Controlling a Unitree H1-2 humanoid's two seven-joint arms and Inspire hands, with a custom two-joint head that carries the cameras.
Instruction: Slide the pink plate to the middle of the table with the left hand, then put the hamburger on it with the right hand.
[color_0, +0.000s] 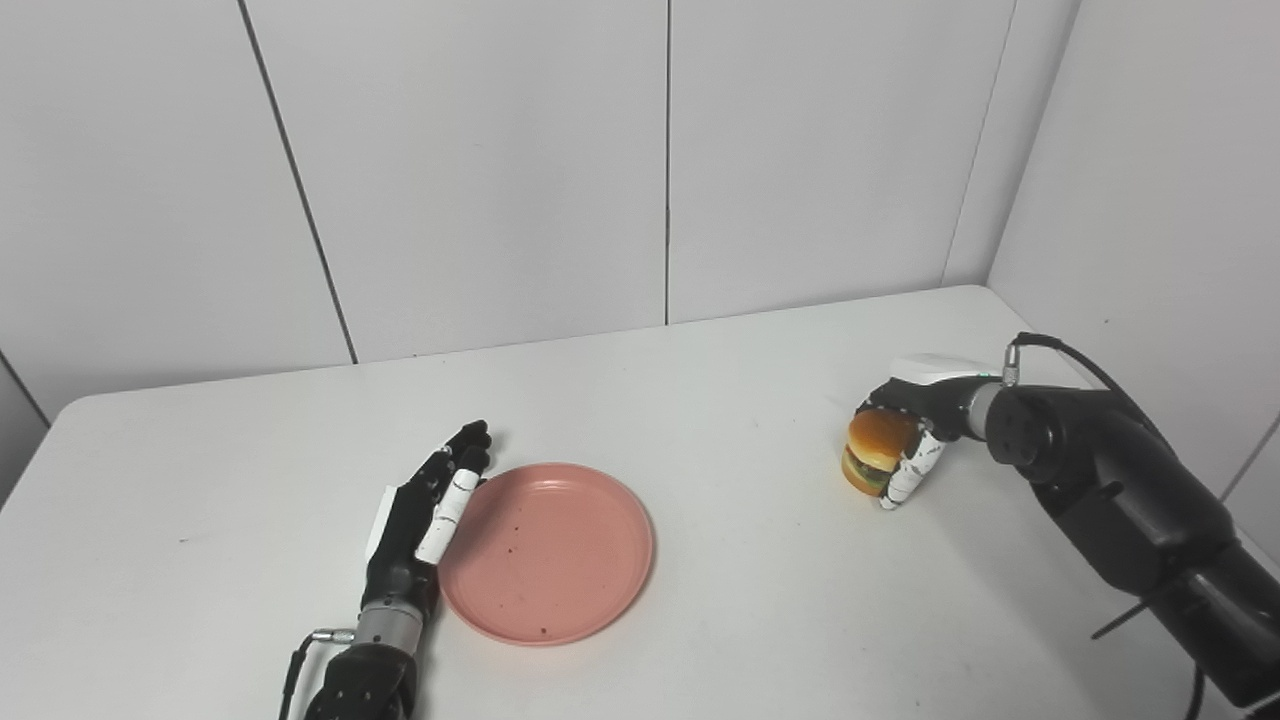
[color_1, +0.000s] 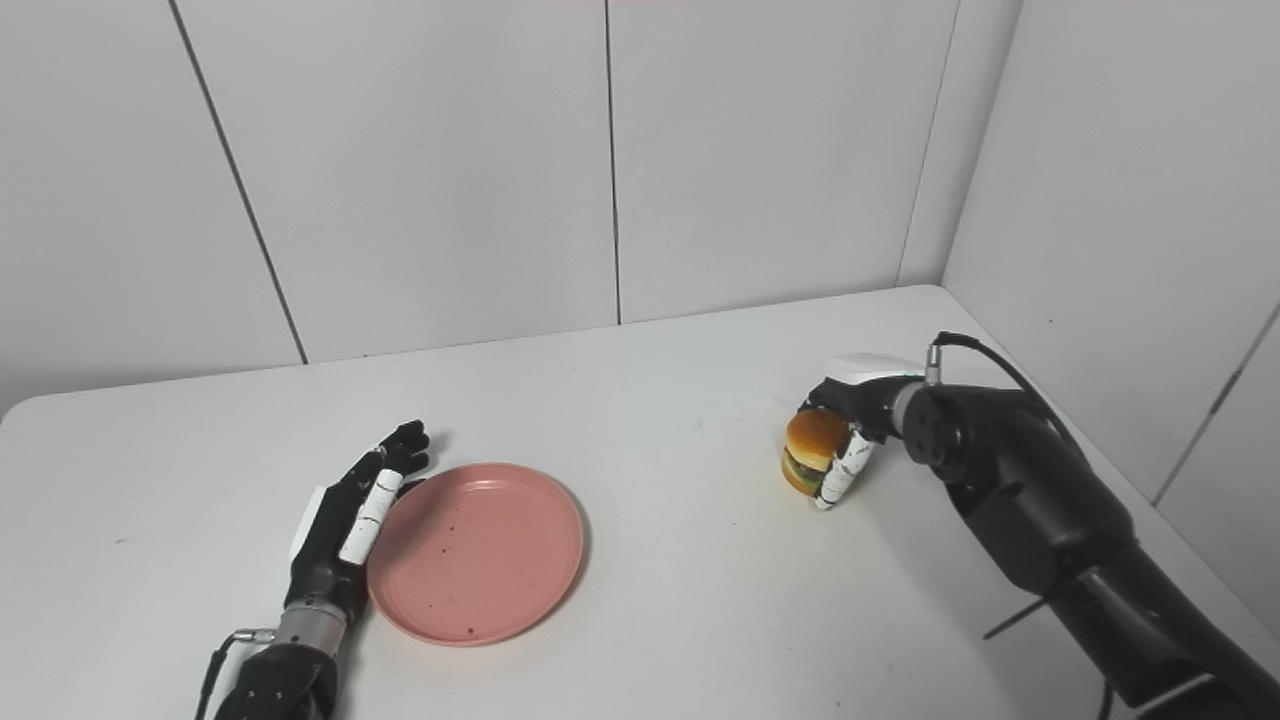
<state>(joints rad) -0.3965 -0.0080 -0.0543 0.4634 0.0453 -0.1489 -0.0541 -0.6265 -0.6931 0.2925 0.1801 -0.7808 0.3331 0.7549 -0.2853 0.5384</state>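
The left hand (color_0: 425, 510) is standing on its edge on the white table (color_0: 750, 620), its fingers (color_0: 462, 462) stretched out straight and close together, holding nothing, with its palm and thumb pressing against the left rim of the pink plate (color_0: 548, 550). The plate is sitting flat on the tabletop, left of centre and toward the near edge, and it is carrying only a few dark specks on its surface. The left forearm is coming up from the bottom edge of the frame, a thin cable looping out beside the wrist. Well apart from the plate, on the right side of the table, the right hand (color_0: 915, 425) is reaching in with its fingers curled around the hamburger (color_0: 875, 450), the white thumb wrapping its near side and the palm covering its top and far side. The hamburger is showing a golden bun over layers of green and brown filling, tilting slightly in the grasp; whether its base is touching the table or hanging just above it cannot be told, though a shadow is falling directly beneath it. The right arm is stretching in from the lower right corner, black and bulky, with a cable arching over the wrist. Pale wall panels (color_0: 500, 170) are standing behind the table and along its right side, meeting at the far right corner.
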